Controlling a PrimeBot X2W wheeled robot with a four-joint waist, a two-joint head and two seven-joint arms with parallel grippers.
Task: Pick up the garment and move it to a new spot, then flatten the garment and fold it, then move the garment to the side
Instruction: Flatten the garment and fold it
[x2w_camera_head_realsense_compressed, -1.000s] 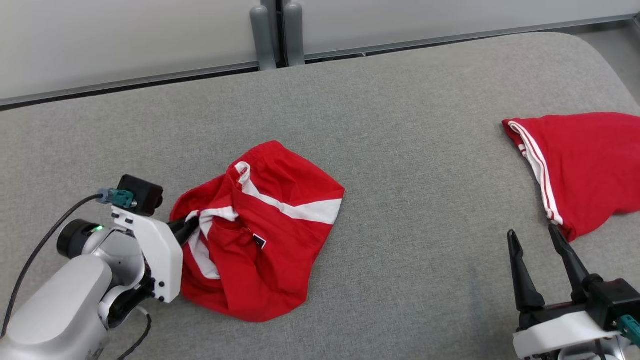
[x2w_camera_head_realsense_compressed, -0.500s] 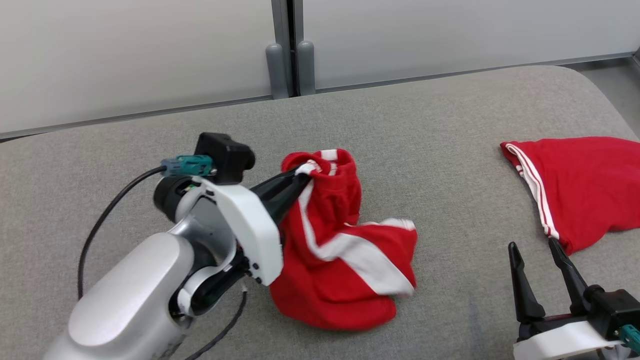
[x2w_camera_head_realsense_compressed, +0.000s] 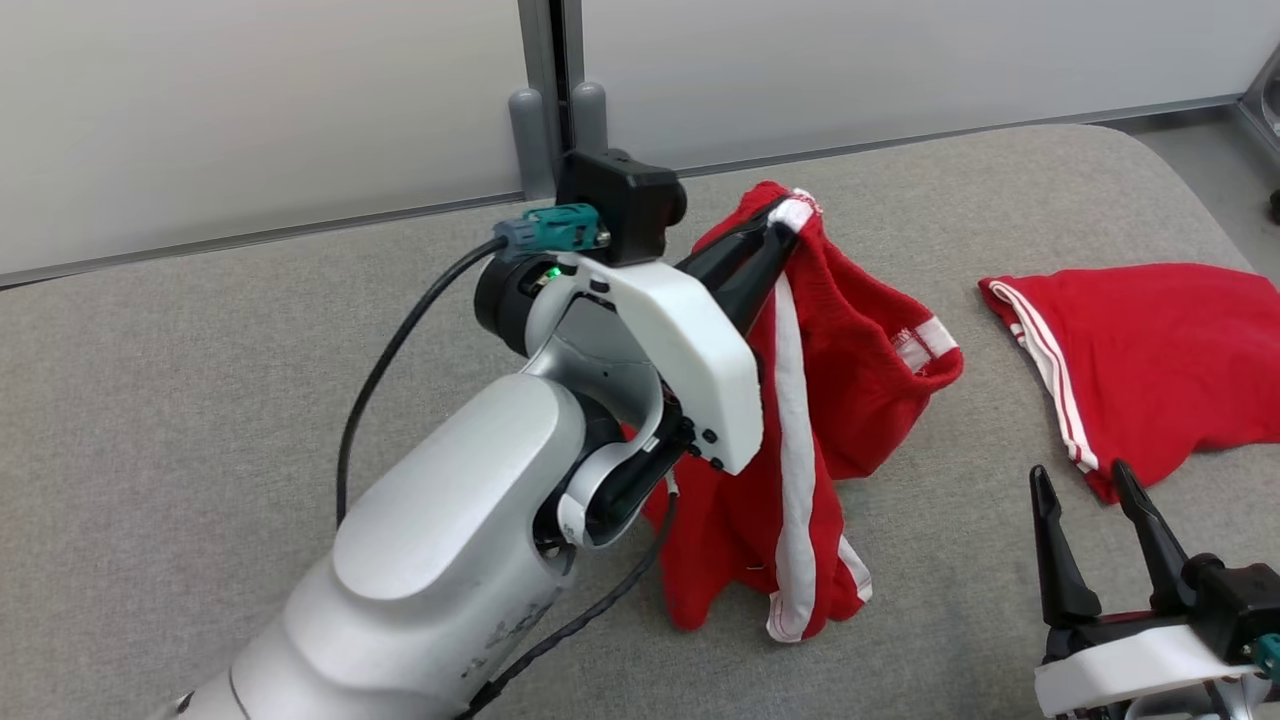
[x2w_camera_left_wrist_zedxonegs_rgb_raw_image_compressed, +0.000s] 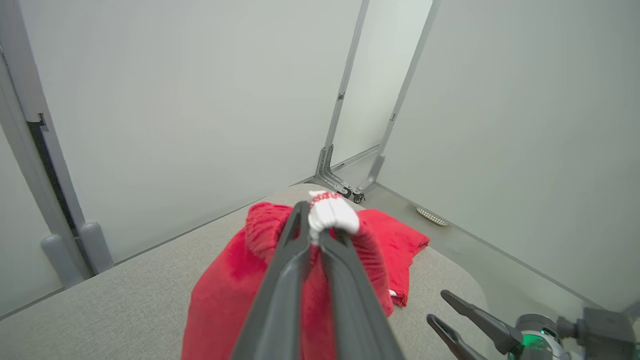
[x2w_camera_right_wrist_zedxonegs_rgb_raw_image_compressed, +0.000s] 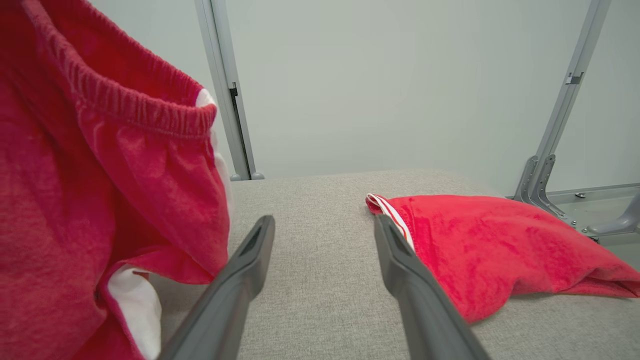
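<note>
1. 2 red garments are on the grey cushion (x2w_camera_head_realsense_compressed: 250, 330). The garment (x2w_camera_head_realsense_compressed: 860, 340) being worked is near the middle, and the other garment (x2w_camera_head_realsense_compressed: 1170, 350) lies spread toward the robot's right, well apart from it.
2. The left gripper (x2w_camera_head_realsense_compressed: 785, 222) has its fingers pressed together on a white-trimmed bit of the garment's elastic edge. The left wrist view shows that white fold pinched right at the tips.
3. The garment hangs from this pinch in a long bunch, with a white stripe (x2w_camera_head_realsense_compressed: 795, 430) running down it. Whether its lower end touches the cushion or hangs just clear, I cannot tell.
4. The right gripper (x2w_camera_head_realsense_compressed: 1080, 480) sits low at the right, fingers wide apart with nothing between them, near the closest corner of the other garment.
5. By my judgement this is step 1 of the task, picking up the garment and carrying it to a new spot. The cloth is bunched, so flattening and folding are not yet begun.
6. The next move calls for taking the bunch to a bare patch of cushion away from the other garment. It should then come down slowly, so the hanging end lands ahead of the rest and the cloth lays out instead of heaping.
7. The pinch holds little cloth, so a fast swing could pull the trim free. The right gripper is free to take another corner for spreading.
</note>
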